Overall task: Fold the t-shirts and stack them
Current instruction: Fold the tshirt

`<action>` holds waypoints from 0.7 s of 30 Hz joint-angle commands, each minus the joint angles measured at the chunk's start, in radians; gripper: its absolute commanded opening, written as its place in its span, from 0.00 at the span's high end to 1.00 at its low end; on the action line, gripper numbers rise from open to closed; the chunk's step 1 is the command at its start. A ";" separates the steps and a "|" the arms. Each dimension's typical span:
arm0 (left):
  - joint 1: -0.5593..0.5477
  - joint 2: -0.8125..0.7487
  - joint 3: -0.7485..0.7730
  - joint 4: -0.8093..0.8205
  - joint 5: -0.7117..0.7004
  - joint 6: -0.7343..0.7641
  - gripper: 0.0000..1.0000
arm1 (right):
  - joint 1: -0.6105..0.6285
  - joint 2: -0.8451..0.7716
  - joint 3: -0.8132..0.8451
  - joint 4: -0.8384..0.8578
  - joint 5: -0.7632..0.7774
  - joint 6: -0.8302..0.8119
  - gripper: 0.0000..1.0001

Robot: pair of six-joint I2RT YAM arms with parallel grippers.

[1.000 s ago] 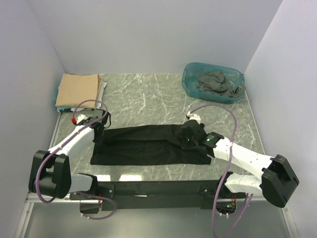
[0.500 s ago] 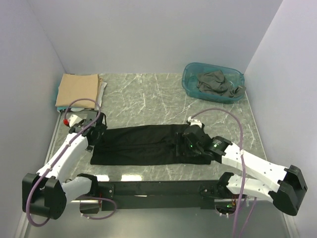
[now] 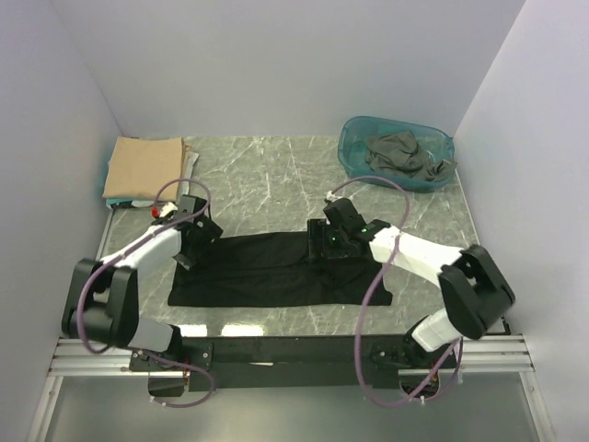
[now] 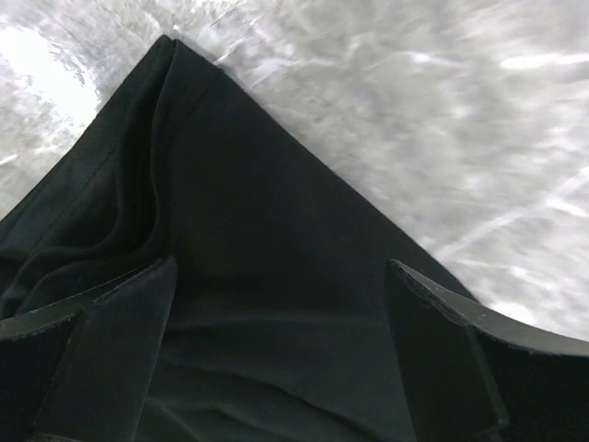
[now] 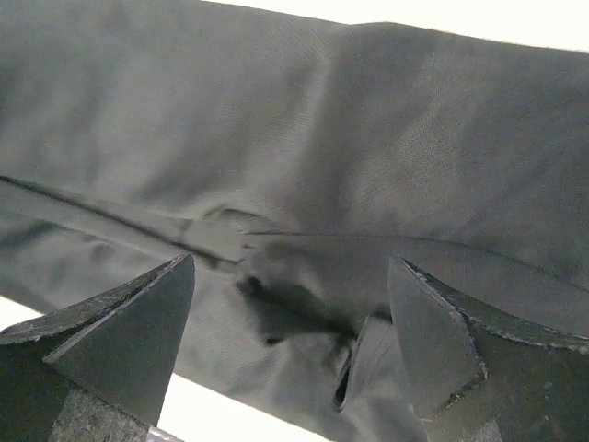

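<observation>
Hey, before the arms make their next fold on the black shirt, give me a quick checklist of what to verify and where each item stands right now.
1. Left gripper open, holding nothing: ok.
2. Right gripper open, holding nothing: ok.
3. Black t-shirt lying flat as a long band on the table: ok.
4. Cloth smooth under the right gripper: not ok, a small pucker shows.
5. Folded stack at far left tidy, tan on top: ok.
6. Dark grey t-shirt folded: not ok, crumpled in the teal tub.
</observation>
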 commanded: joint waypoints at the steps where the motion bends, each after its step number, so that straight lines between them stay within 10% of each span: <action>1: -0.004 0.065 0.054 0.030 0.005 0.034 0.00 | -0.013 0.045 0.004 0.071 -0.087 -0.035 0.09; 21: 0.079 0.117 0.025 0.016 -0.061 0.045 0.01 | -0.016 -0.593 -0.366 -0.284 -0.005 0.132 0.08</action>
